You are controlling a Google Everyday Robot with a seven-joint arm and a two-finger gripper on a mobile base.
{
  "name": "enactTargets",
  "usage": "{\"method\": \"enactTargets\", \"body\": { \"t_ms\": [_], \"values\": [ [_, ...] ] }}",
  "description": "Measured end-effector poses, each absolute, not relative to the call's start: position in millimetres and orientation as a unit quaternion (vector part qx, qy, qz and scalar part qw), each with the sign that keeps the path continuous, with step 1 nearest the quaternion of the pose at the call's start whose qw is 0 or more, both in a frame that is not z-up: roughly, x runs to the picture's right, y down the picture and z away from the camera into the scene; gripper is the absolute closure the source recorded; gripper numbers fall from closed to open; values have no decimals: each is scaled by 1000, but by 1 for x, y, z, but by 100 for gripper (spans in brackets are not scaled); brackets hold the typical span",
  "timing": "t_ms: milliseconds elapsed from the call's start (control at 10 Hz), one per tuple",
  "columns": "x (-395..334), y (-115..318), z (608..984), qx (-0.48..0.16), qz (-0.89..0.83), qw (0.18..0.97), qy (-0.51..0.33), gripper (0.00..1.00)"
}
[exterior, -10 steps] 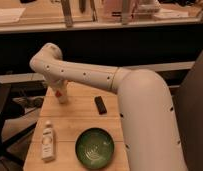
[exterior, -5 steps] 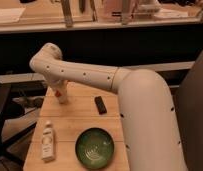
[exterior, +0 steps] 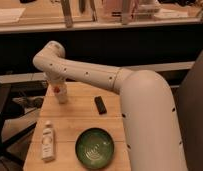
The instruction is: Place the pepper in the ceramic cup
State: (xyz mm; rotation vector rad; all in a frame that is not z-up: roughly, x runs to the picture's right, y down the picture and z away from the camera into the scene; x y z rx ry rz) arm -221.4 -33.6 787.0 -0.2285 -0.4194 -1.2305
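From my remote seat I see the thick white arm (exterior: pixel 145 100) reach left across the wooden table (exterior: pixel 75 122), past the round green bowl (exterior: pixel 95 147), white labelled bottle (exterior: pixel 47 141) and small black block (exterior: pixel 100 104), its gripper (exterior: pixel 57 86) directly over the off-white ceramic cup (exterior: pixel 61 96), the small red-orange pepper (exterior: pixel 56 90) at the cup's mouth.

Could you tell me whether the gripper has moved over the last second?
No. The gripper sits over the ceramic cup, at the table's far left, just as before, the same way from the black block.
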Motion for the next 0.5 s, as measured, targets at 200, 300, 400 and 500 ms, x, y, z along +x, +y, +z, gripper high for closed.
{"method": "enactTargets", "body": {
  "t_ms": [200, 300, 400, 500],
  "values": [
    [-223, -40, 796, -91, -579, 783, -209, 96],
    [-224, -42, 803, -81, -584, 778, -216, 96],
    [-223, -44, 813, -75, -595, 771, -215, 96],
    [-222, -45, 820, -72, -602, 766, -214, 96]
  ]
}}
